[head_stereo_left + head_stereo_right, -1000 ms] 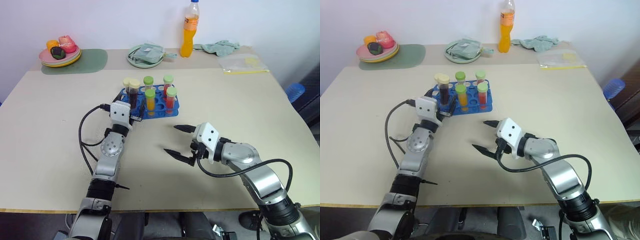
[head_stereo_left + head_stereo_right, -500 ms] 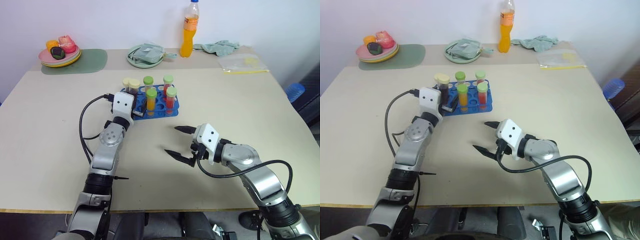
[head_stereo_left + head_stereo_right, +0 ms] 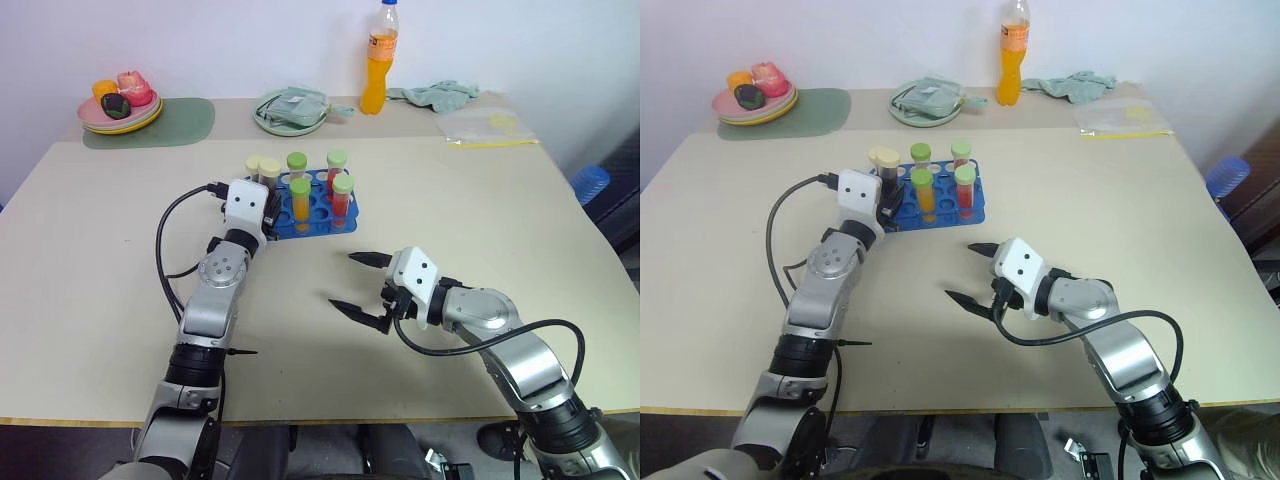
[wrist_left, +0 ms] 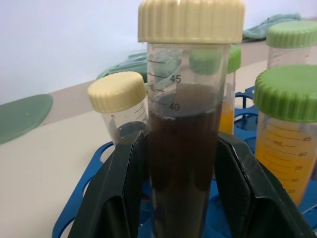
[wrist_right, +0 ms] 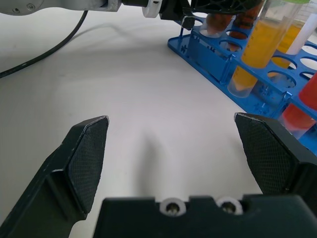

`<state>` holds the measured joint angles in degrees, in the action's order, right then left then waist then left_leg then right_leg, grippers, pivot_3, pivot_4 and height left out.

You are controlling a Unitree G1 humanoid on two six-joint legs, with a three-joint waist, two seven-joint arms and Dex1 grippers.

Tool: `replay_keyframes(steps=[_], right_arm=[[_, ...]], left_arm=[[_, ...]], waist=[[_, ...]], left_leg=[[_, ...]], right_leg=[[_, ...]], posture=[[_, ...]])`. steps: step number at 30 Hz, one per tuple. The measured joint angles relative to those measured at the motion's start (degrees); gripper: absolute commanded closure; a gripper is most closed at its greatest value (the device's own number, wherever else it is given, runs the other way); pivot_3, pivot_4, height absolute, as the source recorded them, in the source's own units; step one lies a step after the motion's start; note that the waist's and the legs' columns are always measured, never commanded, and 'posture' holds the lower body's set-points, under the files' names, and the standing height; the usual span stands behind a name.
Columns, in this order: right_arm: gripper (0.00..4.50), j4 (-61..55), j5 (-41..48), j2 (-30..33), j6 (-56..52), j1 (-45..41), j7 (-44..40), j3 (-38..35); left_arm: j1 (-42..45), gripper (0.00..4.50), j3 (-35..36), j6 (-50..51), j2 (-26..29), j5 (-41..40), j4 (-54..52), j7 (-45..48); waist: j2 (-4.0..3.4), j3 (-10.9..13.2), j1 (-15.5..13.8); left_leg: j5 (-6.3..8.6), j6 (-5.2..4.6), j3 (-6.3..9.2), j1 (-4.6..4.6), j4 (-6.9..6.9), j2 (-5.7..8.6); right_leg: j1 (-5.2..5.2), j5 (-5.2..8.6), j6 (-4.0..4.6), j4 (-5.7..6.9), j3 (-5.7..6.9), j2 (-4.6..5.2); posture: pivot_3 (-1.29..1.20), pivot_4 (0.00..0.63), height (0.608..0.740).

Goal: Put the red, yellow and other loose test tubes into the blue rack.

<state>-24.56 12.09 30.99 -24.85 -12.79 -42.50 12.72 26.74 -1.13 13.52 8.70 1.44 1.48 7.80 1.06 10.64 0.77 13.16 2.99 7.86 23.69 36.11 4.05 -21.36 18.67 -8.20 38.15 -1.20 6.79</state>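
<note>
Left wrist view: the left gripper (image 4: 181, 198) pinches the brown tube (image 4: 182, 148) standing in the blue rack (image 3: 312, 212). Right gripper (image 3: 362, 283) hovers over the table (image 3: 90, 270) near the rack, fingers spread wide, holding nothing.

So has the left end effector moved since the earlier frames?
Yes. The left end effector has pushed farther in over the blue rack, and it is now closed on the dark brown tube.

A bright blue rack (image 3: 315, 215) stands on the pale beige table (image 3: 480, 200). Its tubes: dark brown liquid under cream caps (image 4: 190, 20), orange-yellow (image 3: 300, 205) and red (image 3: 342, 203) under green caps. Toward the far edge, an orange drink bottle (image 3: 375, 75), a pale green plate (image 3: 290, 122), a dull green mat (image 3: 175, 122).
</note>
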Motion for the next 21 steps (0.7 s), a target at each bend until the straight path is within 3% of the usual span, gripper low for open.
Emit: replay_keyframes(steps=[2, 12, 21], right_arm=[[0.00, 0.02, 0.00, -0.04, 0.00, -0.03, -0.04, 0.00], [0.00, 0.13, -0.01, -0.42, 0.01, -0.15, -0.02, 0.02], [0.00, 0.19, -0.08, -0.67, 0.11, -0.63, 0.03, 0.02]], left_arm=[[-0.01, 3.69, 0.15, 0.07, -0.01, -0.04, -0.09, -0.04], [-1.14, 3.69, 0.25, -2.14, -0.62, 0.28, -0.09, -0.68], [-3.86, 3.69, 1.13, -16.03, -2.57, -0.66, 5.17, -2.23]], waist=[[0.00, 0.00, -0.05], [0.00, 0.00, -0.01], [0.00, 0.00, -0.05]], left_leg=[[0.00, 0.00, 0.00, 0.00, 0.00, 0.00], [0.00, 0.00, 0.00, 0.00, 0.00, 0.00], [0.00, 0.00, 0.00, 0.00, -0.01, 0.00]], right_leg=[[0.00, 0.00, 0.00, 0.00, 0.00, 0.00], [0.00, 0.00, 0.00, -0.01, 0.00, 0.00], [0.00, 0.00, 0.00, -0.01, 0.00, 0.01]], posture=[[0.00, 0.150, 0.740], [0.00, 0.150, 0.740], [0.00, 0.150, 0.740]])
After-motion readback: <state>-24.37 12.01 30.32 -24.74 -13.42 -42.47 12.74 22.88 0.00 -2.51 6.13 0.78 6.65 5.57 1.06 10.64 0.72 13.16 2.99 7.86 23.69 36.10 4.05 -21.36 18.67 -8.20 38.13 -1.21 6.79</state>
